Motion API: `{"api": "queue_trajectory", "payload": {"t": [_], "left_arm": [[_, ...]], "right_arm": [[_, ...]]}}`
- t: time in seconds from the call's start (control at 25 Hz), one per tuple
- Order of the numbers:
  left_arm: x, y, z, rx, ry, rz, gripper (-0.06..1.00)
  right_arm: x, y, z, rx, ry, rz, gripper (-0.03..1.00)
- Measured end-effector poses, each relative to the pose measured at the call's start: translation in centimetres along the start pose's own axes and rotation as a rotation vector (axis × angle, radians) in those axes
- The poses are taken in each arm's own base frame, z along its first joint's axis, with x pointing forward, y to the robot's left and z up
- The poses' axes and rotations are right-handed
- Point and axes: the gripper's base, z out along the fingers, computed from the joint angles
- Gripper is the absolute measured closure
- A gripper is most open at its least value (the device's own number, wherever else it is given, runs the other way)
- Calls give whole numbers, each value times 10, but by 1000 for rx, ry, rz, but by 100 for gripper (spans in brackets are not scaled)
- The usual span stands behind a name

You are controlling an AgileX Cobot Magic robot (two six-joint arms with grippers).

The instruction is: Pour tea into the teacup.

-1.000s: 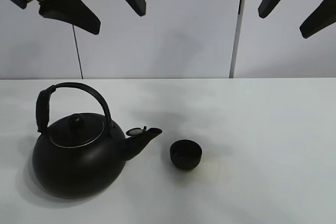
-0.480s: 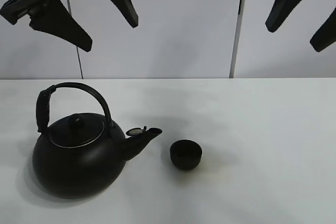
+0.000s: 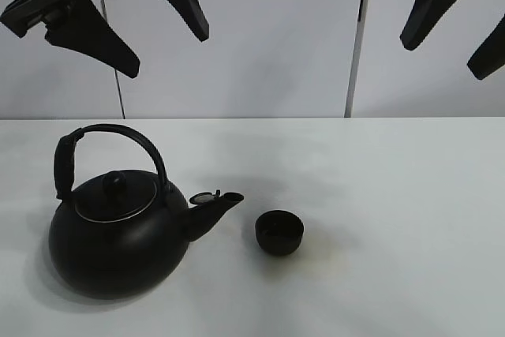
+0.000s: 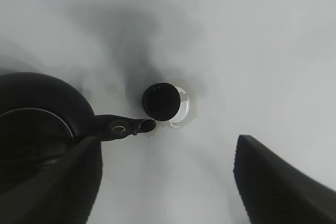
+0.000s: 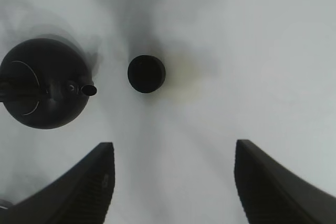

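Big kettle and little cup wait on the table; both grippers hang above, holding nothing.

The big round black metal kettle looks heavy; grab its arched handle. Beside its spout sits the small black round teacup, light and tippy. Left gripper is spread wide; right gripper gapes too.

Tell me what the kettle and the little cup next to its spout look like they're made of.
Kettle: probably metal with a matte black coating; its lid has a thin silvery rim. The arched handle could be plastic or rubber; I can't tell which. Teacup: matte black, no shine, likely ceramic or coated metal; the look leaves it open.
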Motion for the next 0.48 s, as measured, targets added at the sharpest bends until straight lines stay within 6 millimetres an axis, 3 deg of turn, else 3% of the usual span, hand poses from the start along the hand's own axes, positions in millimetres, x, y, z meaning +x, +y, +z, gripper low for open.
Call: {"api": "queue_trajectory", "payload": {"t": [0.48], "left_arm": [[0,0,0,0,-1,1,43]], "right_arm": [[0,0,0,0,0,0,51]]}}
